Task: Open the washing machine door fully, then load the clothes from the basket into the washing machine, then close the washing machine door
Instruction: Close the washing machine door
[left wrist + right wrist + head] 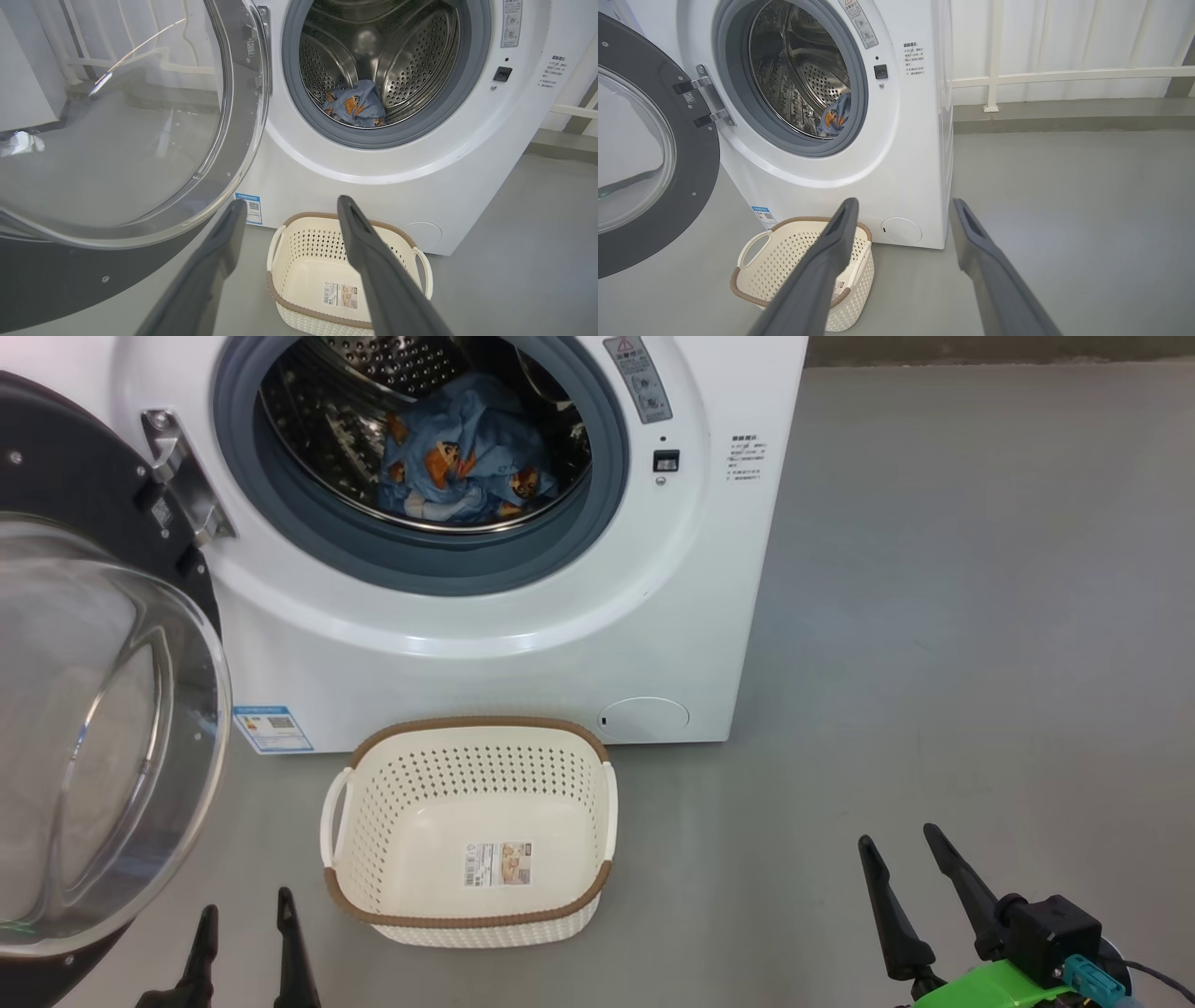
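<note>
The white washing machine (523, 644) stands with its round black door (84, 737) swung wide to the left, glass bowl facing me. Light blue clothes (467, 457) with orange patches lie inside the steel drum, also seen as clothes (357, 105) and clothes (835, 116). The cream basket (373, 821) sits on the floor before the machine, nothing in it but its label sticker. My left gripper (245, 910) is open at the lower left, beside the door's edge. My right gripper (906, 845) is open at the lower right, well clear of the basket (756, 275).
Grey floor (934, 663) stretches to the right of the machine. A white railing (1064, 74) and wall run behind it. The open door (117, 140) takes up the space at the left, close to my left fingers (219, 247).
</note>
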Robot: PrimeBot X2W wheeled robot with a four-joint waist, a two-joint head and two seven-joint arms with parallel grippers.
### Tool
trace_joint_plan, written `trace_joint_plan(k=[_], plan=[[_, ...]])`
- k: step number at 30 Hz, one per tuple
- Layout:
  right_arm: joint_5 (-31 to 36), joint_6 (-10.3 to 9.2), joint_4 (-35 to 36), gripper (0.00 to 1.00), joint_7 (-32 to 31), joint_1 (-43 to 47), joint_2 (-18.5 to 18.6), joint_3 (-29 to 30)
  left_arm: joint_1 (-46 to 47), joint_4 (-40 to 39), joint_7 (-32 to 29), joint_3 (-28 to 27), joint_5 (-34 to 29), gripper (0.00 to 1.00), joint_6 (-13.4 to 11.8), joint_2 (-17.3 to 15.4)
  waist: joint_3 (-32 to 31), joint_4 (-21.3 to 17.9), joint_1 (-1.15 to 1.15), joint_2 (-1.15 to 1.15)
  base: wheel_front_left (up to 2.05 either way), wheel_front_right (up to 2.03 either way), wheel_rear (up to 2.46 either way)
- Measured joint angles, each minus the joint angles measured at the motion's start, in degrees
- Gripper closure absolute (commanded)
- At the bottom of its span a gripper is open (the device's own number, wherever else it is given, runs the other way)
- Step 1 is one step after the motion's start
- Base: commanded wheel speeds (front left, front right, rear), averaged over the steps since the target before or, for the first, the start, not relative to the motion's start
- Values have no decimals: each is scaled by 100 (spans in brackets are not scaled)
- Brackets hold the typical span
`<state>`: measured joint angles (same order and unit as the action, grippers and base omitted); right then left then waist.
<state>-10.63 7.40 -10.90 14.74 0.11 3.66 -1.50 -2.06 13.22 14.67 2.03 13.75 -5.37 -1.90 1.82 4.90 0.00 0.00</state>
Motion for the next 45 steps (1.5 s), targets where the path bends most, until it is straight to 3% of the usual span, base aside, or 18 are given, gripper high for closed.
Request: trace_joint_plan(k=[15, 30, 35, 45], plan=[[8, 0, 0, 0, 0, 2, 73, -7, -4, 4, 0, 7, -5, 0, -51, 0, -84, 597, 0, 0, 0, 0, 0], [38, 0, -73, 0, 0, 0, 256, -210, -249, -2, 0, -2, -7, 0, -219, -4, -214, 1896, 0, 0, 0, 0, 0], [27, 1, -186, 0, 0, -108, 342, -572, -315, -174, 0, -165, 76, 0, -357, -8, -246, 2265, 0, 0, 0, 0, 0], [-32, 1, -360, 0, 0, -483, 443, -834, -494, -434, -3, -267, 311, 0, -508, -9, -181, 2455, 0, 0, 0, 0, 0]])
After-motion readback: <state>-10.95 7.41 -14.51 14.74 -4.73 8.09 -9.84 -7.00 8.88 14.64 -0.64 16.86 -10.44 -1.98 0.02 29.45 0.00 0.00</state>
